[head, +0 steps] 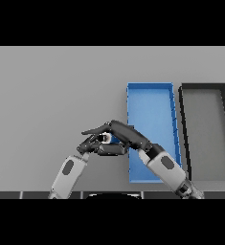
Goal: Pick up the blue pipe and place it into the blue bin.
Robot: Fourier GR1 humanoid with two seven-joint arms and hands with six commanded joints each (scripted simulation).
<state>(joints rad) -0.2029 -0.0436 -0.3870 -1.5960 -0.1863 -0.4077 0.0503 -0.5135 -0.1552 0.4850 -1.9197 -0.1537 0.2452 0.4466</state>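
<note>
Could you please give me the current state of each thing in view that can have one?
Pipe: mostly hidden between the two hands, off the bin, just left of its left wall.
Blue bin: open-topped, nothing inside.
Black bin: open-topped, nothing inside, right of the blue bin.
Right hand: curled round the pipe.
Left hand: fingers curled, up against the right hand; hold on the pipe unclear.

Right hand (125,136) fingers curled round blue pipe (113,139); beside blue bin (151,95)
</note>
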